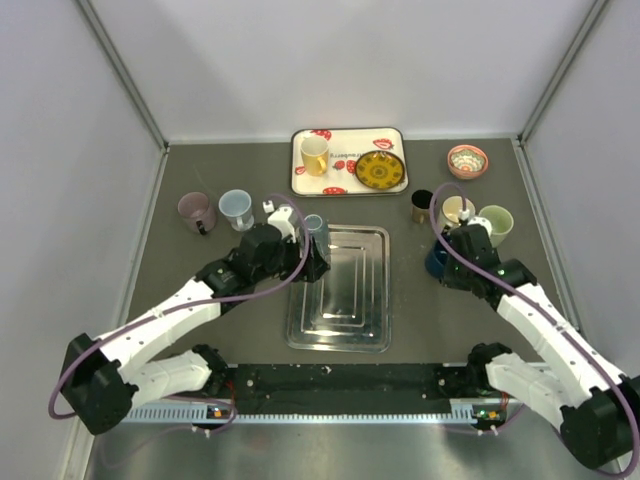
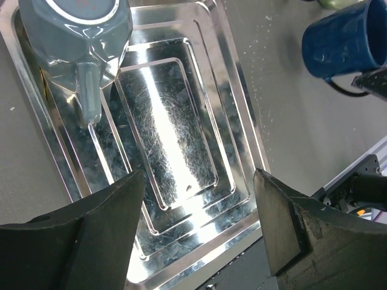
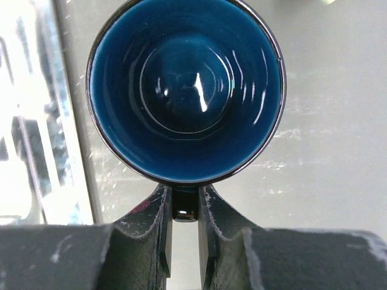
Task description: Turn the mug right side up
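**Blue mug pinned by its handle, mouth toward the wrist**

Top view first: the blue mug (image 1: pixel 436 265) was held above the tabletop (image 1: pixel 420 320) just right of the metal tray (image 1: pixel 338 346), half hidden by the right gripper (image 1: pixel 450 258), plainly the nearer arm.

Over to the left wrist: the left gripper (image 2: pixel 198 178) hung above the tray, jaws released and holding nothing. The mug showed well apart at the upper right, glossy dark blue, apparently held at a tilt.

Right wrist: I looked straight down its long axis into the glazed bowl, mouth facing the jaws, which were clenched on the handle (image 3: pixel 184 212). I judged the mouth to be tilted upward already.
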